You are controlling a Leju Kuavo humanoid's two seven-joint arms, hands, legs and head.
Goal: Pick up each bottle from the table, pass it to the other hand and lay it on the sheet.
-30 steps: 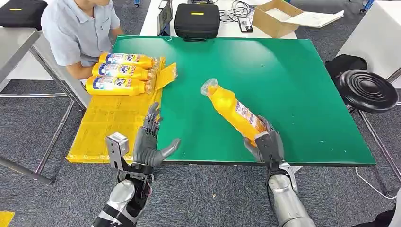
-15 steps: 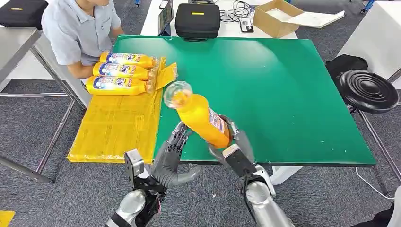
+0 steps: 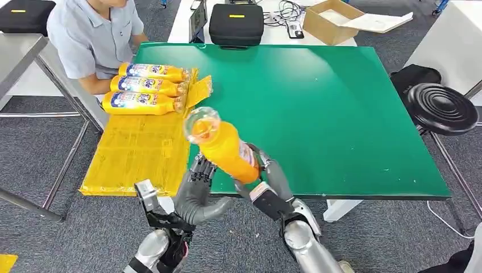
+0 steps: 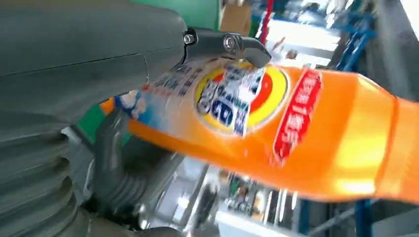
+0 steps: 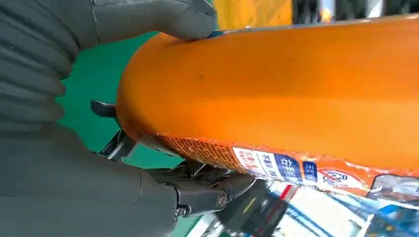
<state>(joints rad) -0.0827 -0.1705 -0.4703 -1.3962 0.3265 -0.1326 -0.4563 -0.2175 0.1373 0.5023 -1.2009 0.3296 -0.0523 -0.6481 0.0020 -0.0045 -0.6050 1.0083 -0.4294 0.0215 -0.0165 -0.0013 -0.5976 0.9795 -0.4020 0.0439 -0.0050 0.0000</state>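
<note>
The fingers (image 3: 271, 170) of the right hand (image 3: 267, 185) are wrapped around the lower body of the orange bottle (image 3: 224, 149), which is held tilted in the air over the near edge of the green table (image 3: 341, 114), cap end raised. This hold leaves the upper body free to be taken. The left hand (image 3: 196, 190) is spread just beside the bottle, its fingers at the label; whether they grip it cannot be told. Beyond, the yellow sheet (image 3: 136, 153) lies along the table's left edge, so the receiving hand is on the sheet's side for laying down. Three bottles (image 3: 145, 87) are already laid at the sheet's far end, beside a seated person (image 3: 94, 34).
</note>
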